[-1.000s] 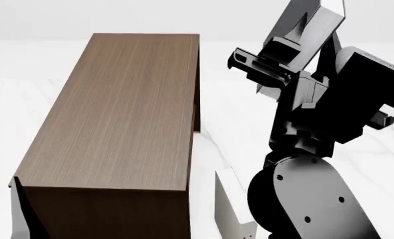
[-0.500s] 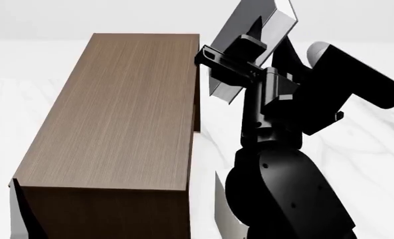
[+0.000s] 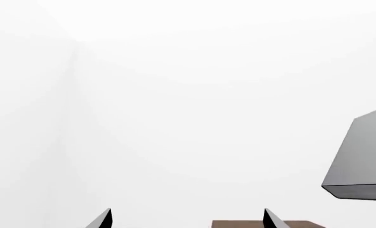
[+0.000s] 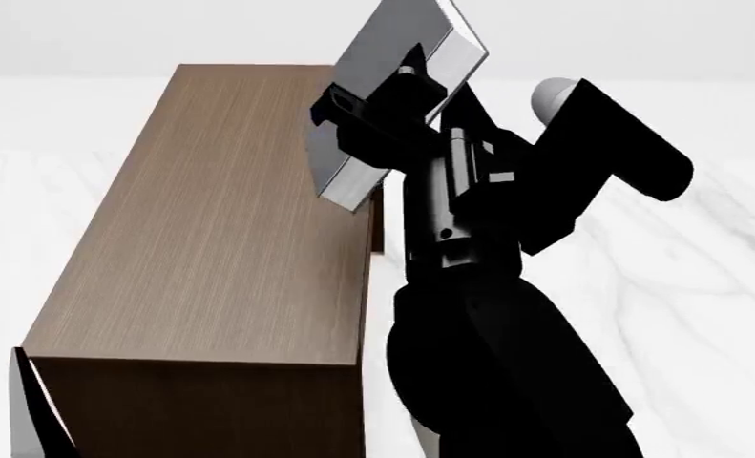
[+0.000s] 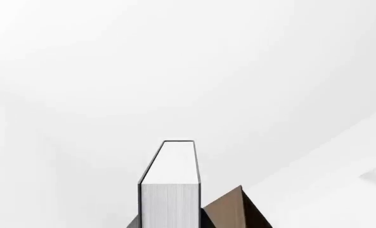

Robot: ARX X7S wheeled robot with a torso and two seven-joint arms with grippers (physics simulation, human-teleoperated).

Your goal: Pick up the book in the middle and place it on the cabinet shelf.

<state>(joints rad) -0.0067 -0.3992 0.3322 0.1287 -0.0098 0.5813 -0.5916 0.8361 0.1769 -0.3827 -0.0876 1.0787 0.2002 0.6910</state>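
Observation:
The grey book [image 4: 409, 57], with whitish page edges, is held tilted in the air over the right edge of the dark brown cabinet shelf [image 4: 224, 219]. My right gripper [image 4: 374, 114] is shut on the book's lower part. In the right wrist view the book's page edges [image 5: 168, 190] stand between the jaws, with a corner of the cabinet [image 5: 229, 209] behind. My left gripper [image 3: 188, 222] is open and empty. Only its fingertips [image 3: 104, 219] show, and the book [image 3: 362, 156] hangs off to one side of them.
A white marbled floor [image 4: 682, 286] lies to the right of the cabinet. My black right arm [image 4: 505, 315] fills the lower middle of the head view. A dark, pale-edged part [image 4: 33, 410] shows at the cabinet's near left corner.
My right arm has swung left with the book, from well right of the cabinet to over its right edge. The book's tilt has stayed about the same. The cabinet has not moved.

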